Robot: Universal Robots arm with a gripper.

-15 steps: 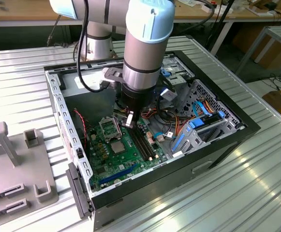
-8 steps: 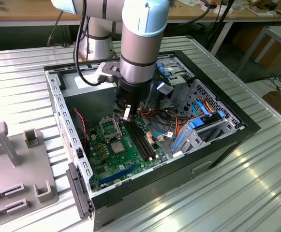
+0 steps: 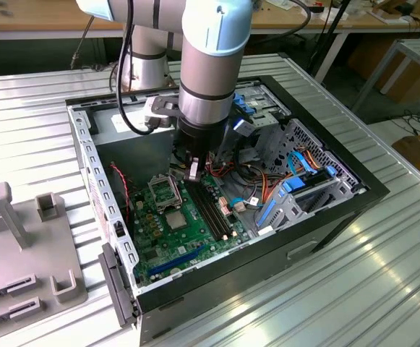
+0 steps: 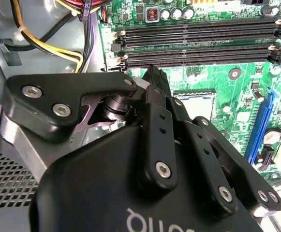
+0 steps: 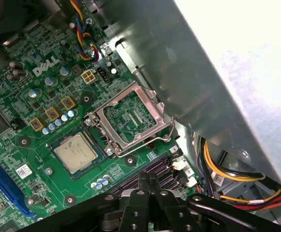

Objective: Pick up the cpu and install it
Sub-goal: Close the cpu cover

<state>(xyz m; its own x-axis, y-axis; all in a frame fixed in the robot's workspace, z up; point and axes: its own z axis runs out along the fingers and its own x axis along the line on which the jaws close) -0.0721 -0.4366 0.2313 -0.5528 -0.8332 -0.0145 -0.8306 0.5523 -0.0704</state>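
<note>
The cpu (image 3: 175, 219), a small grey metal square, lies flat in its socket on the green motherboard (image 3: 159, 254). The silver socket frame (image 3: 159, 191) stands hinged open right beside it. In the first wrist view the cpu (image 5: 75, 152) lies next to the open frame (image 5: 130, 116); in the second wrist view the cpu (image 4: 196, 103) is partly hidden behind the black fingers. My gripper (image 3: 193, 172) hangs inside the case just above the board, over the end of the black memory slots (image 3: 213, 210). It stands apart from the cpu, shut with nothing held, as both wrist views show (image 5: 148, 178) (image 4: 155, 73).
The open black computer case (image 3: 354, 189) walls in the board on all sides. Bundled cables (image 3: 267, 182) and a blue drive bracket (image 3: 300, 189) crowd the exterior view's right. A grey fixture (image 3: 7, 217) stands on the ribbed metal table at the exterior view's left.
</note>
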